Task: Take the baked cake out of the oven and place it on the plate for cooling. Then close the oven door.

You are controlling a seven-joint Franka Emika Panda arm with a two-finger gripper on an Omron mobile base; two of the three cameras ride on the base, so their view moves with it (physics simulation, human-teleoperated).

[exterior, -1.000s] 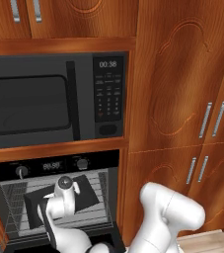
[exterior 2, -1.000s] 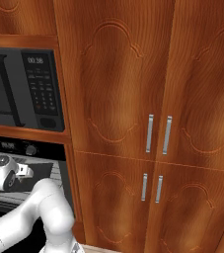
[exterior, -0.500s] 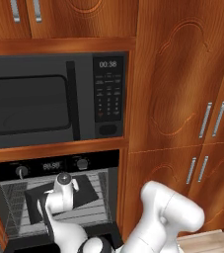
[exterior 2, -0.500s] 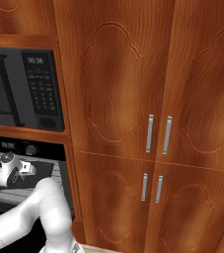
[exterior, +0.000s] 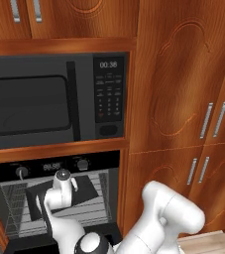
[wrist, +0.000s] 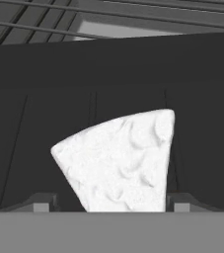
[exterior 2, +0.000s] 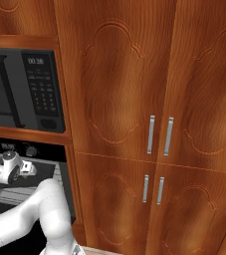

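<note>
My claw (wrist: 106,207) sits low over the cake (wrist: 118,160), a white wedge with a bumpy frosted top, and my two dark fingertips (wrist: 40,203) stand one on each side of its near end. They flank it closely, but I cannot tell whether they press on it or stand just clear, so I cannot say if I am gripping. The hand view also gives me the dark tray (wrist: 44,104) the wedge lies on and the wire rack (wrist: 34,20) bars beyond it.

From the left base view I get what the hand view cannot: the whole oven (exterior: 54,198), black, with its knobs and small display above the cavity, and my white wrist reaching into the cavity above the dark tray (exterior: 86,186) on the rack (exterior: 15,201). The cake itself is hidden behind my wrist there. Above the oven sits the dark grey microwave (exterior: 54,101) with its keypad and lit clock.

The right base view catches my forearm and wrist at the far left edge, entering the oven (exterior 2: 15,149) from the side, with the microwave (exterior 2: 30,89) above. Most of that view goes to the tall wooden cabinets (exterior 2: 154,109) with paired silver handles, which stand to the right of the oven.
</note>
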